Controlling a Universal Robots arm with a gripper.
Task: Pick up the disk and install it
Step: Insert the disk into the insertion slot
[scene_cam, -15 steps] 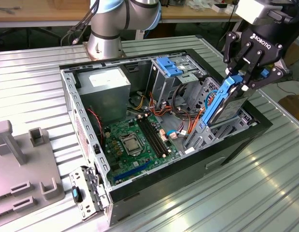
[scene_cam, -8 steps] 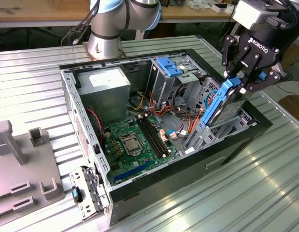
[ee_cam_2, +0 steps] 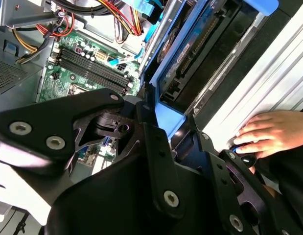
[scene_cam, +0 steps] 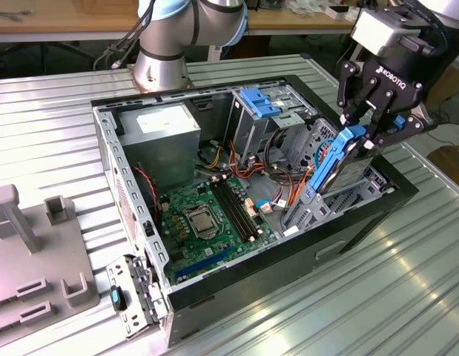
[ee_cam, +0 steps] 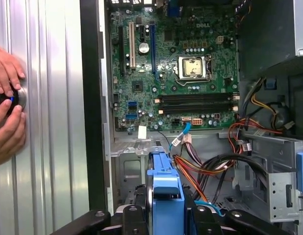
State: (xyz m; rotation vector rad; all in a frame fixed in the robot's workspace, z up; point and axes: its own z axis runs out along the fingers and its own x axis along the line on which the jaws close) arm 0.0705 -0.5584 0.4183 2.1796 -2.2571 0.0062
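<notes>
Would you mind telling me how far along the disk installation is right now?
Picking up looks done: the gripper is shut on the disk. In hand: the disk hangs upright, lower end at the drive cage in the open computer case. Left: it is not yet seated flat.

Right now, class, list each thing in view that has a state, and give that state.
computer case, lying on its side, open.
disk, held upright, lower end inside the computer case, top end above it.
gripper, shut on the disk.
processor socket, no cooler on it.
memory slots, empty.
person's hand, resting on the table.
</notes>
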